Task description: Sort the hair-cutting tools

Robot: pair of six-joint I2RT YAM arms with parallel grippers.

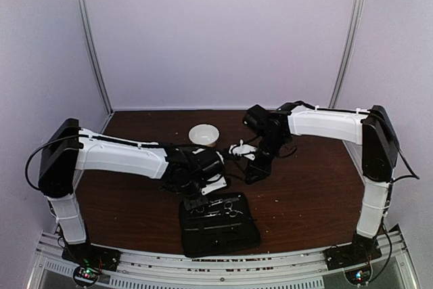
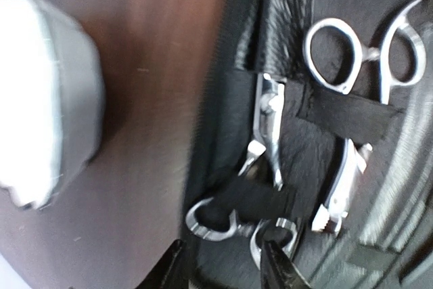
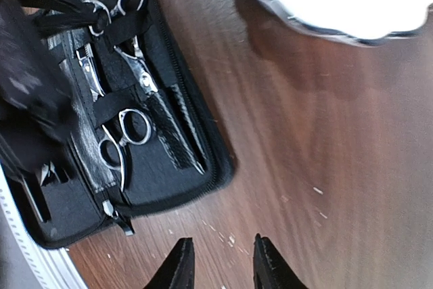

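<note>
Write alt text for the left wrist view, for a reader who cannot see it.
Two silver scissors lie strapped under black elastic bands inside an open black case, ring handles pointing opposite ways. A white bowl sits blurred at the left on the brown table, and the open left pincer shows at the bottom edge.

Glossy silver metal scissors, matt black cloth straps, grained black case, smooth brown wood table.

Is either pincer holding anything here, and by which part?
Nothing held: right pincer open over the table; left pincer open by the ring handles of the strapped scissors.
</note>
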